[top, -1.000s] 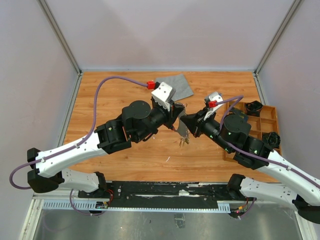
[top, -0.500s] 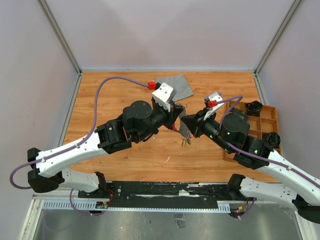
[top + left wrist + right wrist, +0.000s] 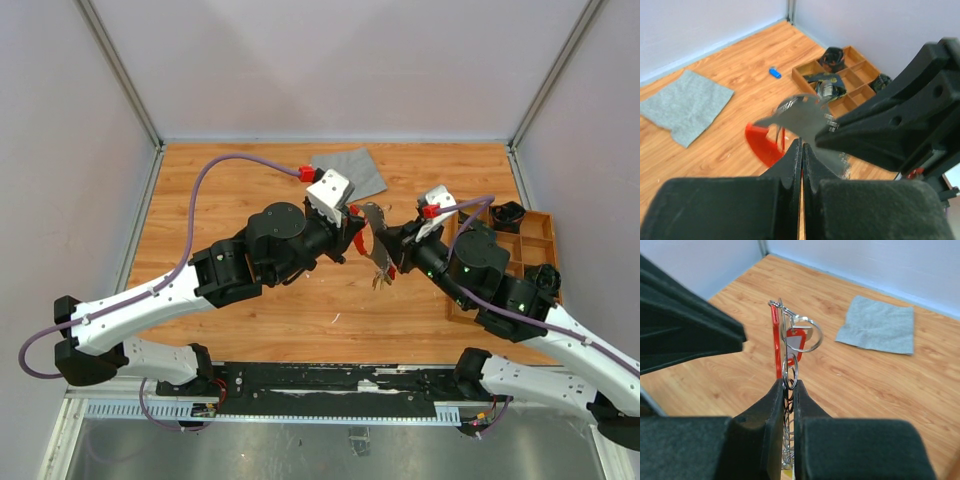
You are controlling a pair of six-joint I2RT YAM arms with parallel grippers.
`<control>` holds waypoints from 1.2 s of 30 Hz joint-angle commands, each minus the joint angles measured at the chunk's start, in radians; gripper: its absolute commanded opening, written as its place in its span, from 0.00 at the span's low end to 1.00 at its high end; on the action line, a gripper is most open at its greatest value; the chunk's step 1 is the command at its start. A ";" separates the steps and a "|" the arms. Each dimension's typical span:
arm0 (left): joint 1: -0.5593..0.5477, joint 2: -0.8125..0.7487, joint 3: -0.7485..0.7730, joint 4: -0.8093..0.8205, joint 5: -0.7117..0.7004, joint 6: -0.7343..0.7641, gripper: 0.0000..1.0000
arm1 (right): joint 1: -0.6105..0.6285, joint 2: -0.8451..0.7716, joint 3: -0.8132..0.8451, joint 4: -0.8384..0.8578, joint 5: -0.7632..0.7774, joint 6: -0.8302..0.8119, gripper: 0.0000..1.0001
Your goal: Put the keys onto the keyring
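Over wood table, thin red keyring

Top camera looks down from behind the bases, whole table in frame. Wrist cameras sit tight behind left gripper and right gripper (facing each other); all share grey cloth.

you've got pale lilac walls boxing in your wooden tabletop, grey metal posts at the corners.

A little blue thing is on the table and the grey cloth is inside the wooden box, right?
No: the grey cloth lies on the table, outside the wooden box; the top view shows it. The blue thing is on it too.
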 commanded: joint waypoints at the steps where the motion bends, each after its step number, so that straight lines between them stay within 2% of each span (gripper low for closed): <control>1: 0.001 -0.021 -0.004 -0.052 -0.016 0.011 0.01 | -0.007 -0.041 0.039 -0.010 0.100 -0.086 0.03; 5: 0.002 -0.024 -0.004 -0.055 -0.013 0.011 0.01 | -0.007 -0.060 0.033 -0.012 0.061 -0.118 0.07; 9: 0.001 -0.022 -0.005 -0.055 -0.011 0.008 0.00 | -0.007 -0.072 0.029 -0.010 0.003 -0.140 0.01; 12: 0.002 -0.031 -0.018 -0.043 0.001 0.007 0.01 | -0.007 -0.087 0.018 0.001 -0.035 -0.158 0.01; 20: 0.001 -0.150 -0.146 0.121 0.124 0.028 0.02 | -0.007 -0.128 -0.001 0.013 -0.125 -0.238 0.01; 29: 0.002 -0.265 -0.245 0.203 0.135 0.063 0.30 | -0.007 -0.186 -0.021 0.091 -0.159 -0.182 0.01; 36: 0.002 -0.349 -0.325 0.298 0.219 0.068 0.51 | -0.007 -0.229 0.011 0.159 -0.324 -0.121 0.01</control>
